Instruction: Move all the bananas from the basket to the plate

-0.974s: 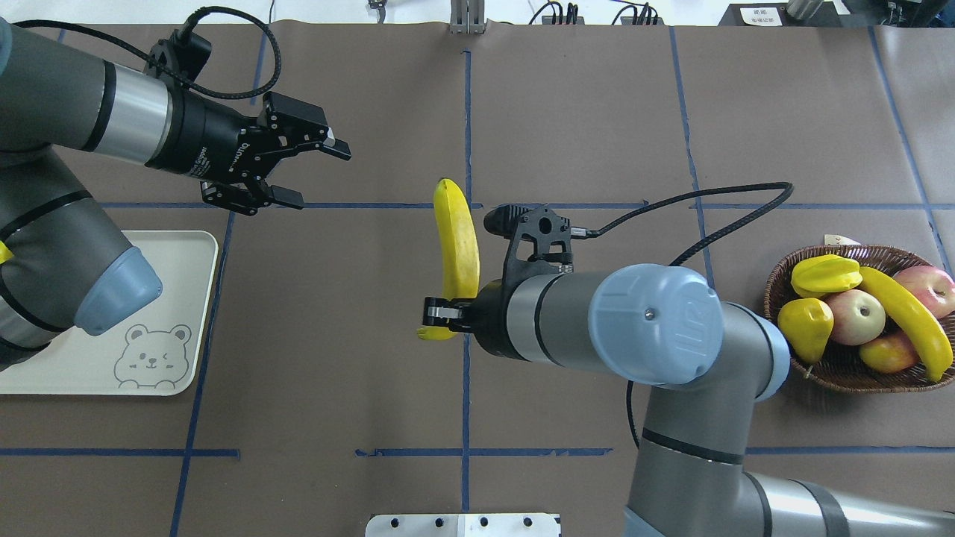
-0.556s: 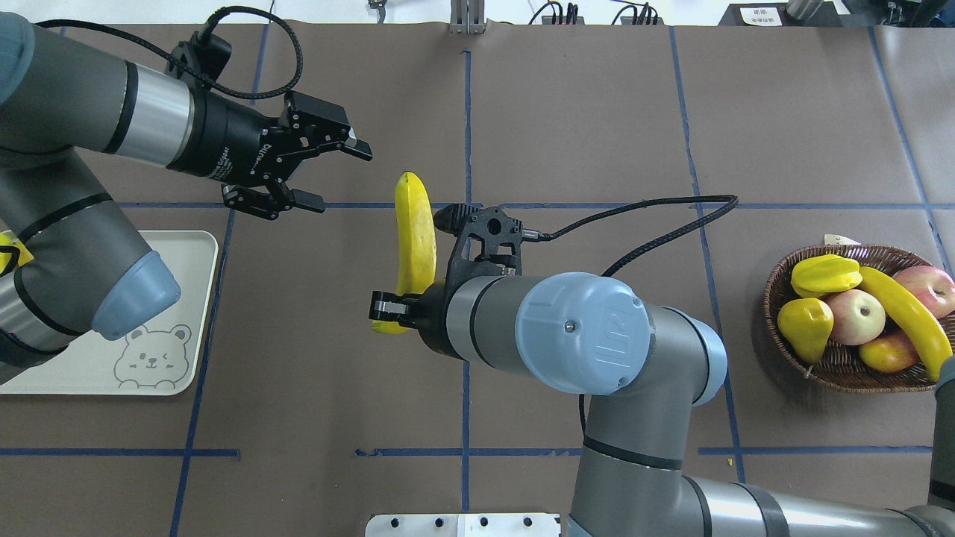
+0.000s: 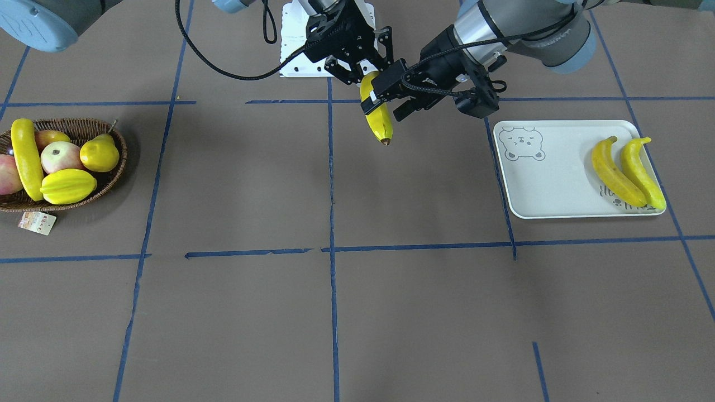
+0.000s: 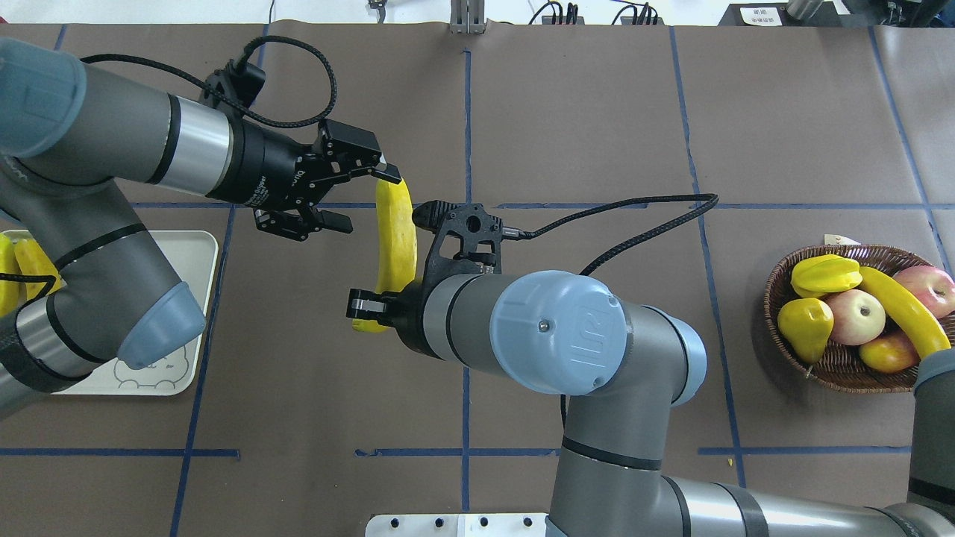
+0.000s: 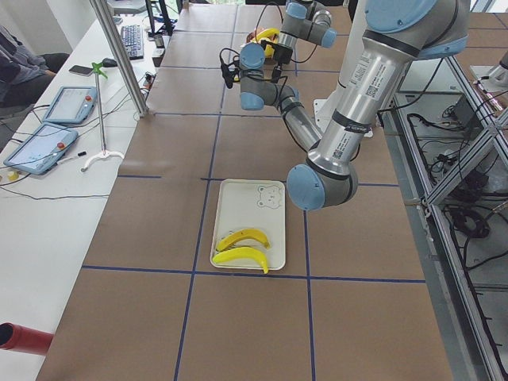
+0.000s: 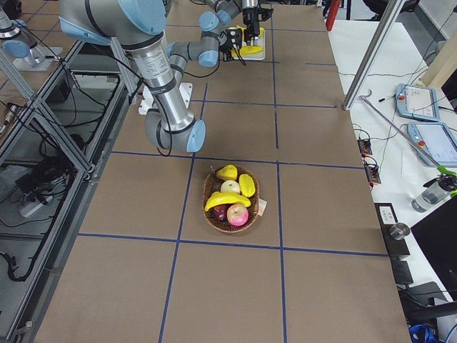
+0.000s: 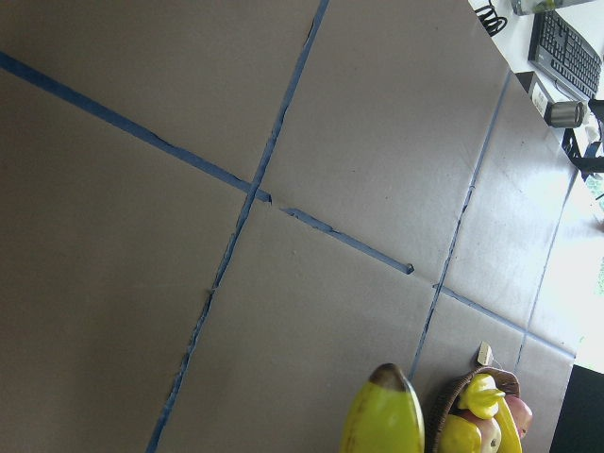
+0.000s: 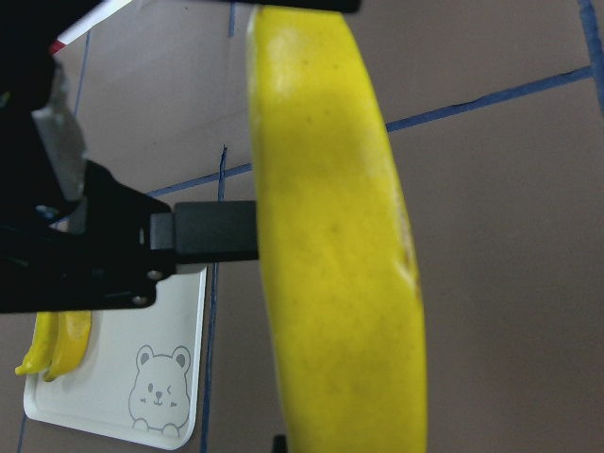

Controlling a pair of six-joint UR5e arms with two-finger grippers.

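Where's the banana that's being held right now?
In the overhead view the banana hangs just left of the centre tape line, its near end in the right gripper, the open left gripper at its far end.

Grey arms, pale-blue joint caps, black claws, braided black cables.

Overhead: left arm covers most of the plate. I see only its 3 o'clock rim and scraps of the bear print. Plate bananas are slivers, clipped by the frame at 9 o'clock. Held banana: 6 o'clock tip pokes out past the right gripper. Basket banana: 5 o'clock end under the right arm.

Front view: basket clipped at 9 o'clock.

Left wrist: held banana and basket cut off at 6 o'clock.

Right wrist: held banana blurred, overruns the frame at 12 and 6.

Side views: grippers too small, so I can't read the jaws.
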